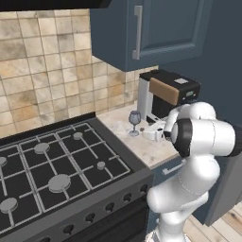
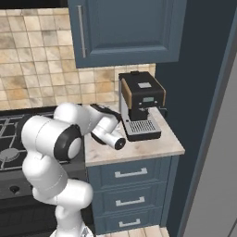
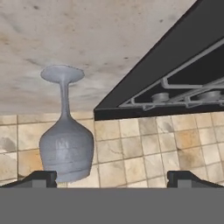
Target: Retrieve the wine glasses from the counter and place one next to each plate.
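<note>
Gripper (image 3: pixel 112 177) spread wide with nothing in it, facing the wine glass (image 1: pixel 134 122), which stands upright on the counter (image 1: pixel 142 146) between stove (image 1: pixel 61 165) and coffee machine (image 1: pixel 170 92).

A home kitchen. A black gas stove (image 1: pixel 56 170) sits beside a marbled counter (image 2: pixel 139 148). A coffee machine (image 2: pixel 140 109) stands under blue wall cabinets (image 2: pixel 125 30).

Smoky translucent wine glass (image 3: pixel 66 148) on matt beige marbled stone counter (image 1: pixel 142 146), beside a black metal-grated stove (image 1: pixel 52 170).
</note>
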